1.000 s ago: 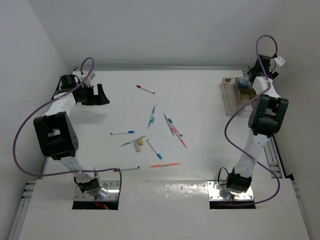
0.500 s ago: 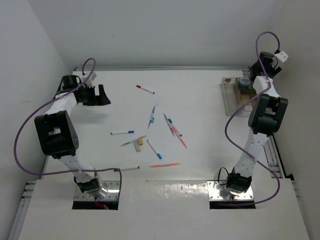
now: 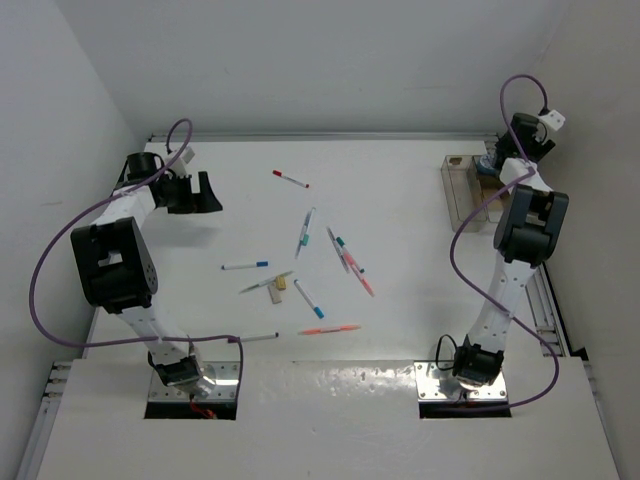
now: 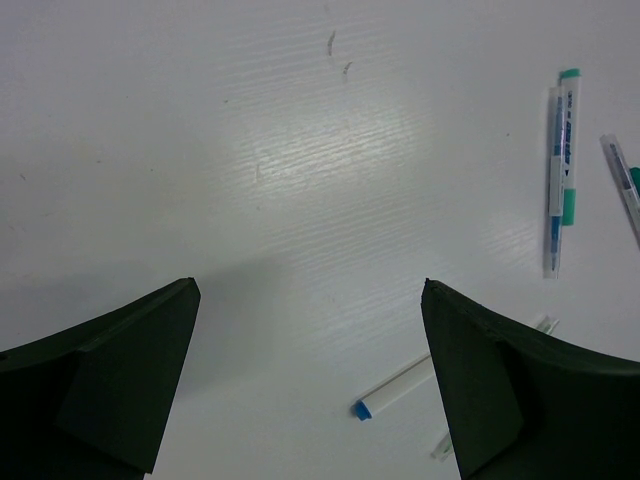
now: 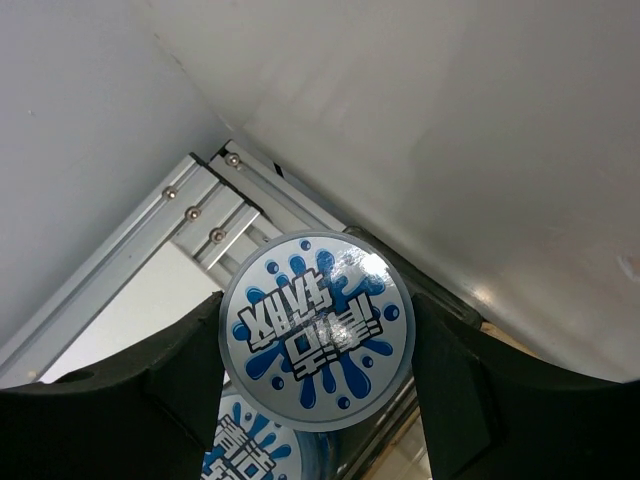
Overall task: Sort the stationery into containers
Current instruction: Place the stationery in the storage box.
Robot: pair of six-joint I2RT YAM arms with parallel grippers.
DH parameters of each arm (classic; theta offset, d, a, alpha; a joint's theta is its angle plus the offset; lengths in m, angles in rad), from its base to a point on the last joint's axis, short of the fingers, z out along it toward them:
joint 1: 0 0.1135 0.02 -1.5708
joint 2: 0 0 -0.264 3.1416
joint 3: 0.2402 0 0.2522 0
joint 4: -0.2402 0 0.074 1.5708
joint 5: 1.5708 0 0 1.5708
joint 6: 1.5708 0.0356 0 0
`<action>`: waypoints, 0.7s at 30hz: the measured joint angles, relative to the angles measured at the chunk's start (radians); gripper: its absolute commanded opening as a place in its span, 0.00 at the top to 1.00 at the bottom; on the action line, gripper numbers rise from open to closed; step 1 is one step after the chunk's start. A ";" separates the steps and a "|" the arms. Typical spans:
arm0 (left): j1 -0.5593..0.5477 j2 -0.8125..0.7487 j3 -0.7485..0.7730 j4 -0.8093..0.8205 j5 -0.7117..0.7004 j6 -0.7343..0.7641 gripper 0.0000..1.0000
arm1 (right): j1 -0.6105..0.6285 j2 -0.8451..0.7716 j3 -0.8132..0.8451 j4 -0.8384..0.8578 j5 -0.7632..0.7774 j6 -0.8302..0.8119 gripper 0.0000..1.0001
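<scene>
R gripper (image 5: 318,370) clamped on round blue-splash roll (image 5: 316,335), which fills the gap btwn jaws; second roll (image 5: 240,455) partly hidden behind it. L gripper (image 4: 308,330) jaws wide apart, nothing gripped; blue-capped pen (image 4: 395,390) on table under gap, teal-capped pen (image 4: 567,150) beyond one jaw tip

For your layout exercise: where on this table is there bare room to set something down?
Free: the stretch between the pens and the containers; the far strip beyond the red-capped pen. Crowded: the middle, among the pens.
</scene>
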 measured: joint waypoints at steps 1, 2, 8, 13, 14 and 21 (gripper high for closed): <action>0.000 0.000 0.000 0.000 0.000 0.000 0.00 | 0.000 0.000 0.000 0.005 0.000 -0.003 1.00; 0.000 0.000 0.000 0.000 0.000 0.000 0.00 | 0.000 0.000 0.000 0.010 0.000 -0.007 1.00; -0.001 0.006 0.000 0.000 0.000 0.000 0.00 | 0.000 0.004 0.000 0.017 -0.002 -0.037 1.00; -0.001 0.015 0.000 0.000 -0.001 0.000 0.00 | 0.000 0.005 0.000 0.022 0.002 -0.062 1.00; -0.001 0.018 0.000 0.000 0.000 0.000 0.00 | 0.000 0.005 0.000 0.023 0.003 -0.070 1.00; -0.001 0.026 0.000 -0.001 -0.001 0.000 0.00 | 0.000 0.006 0.000 0.024 0.032 -0.103 1.00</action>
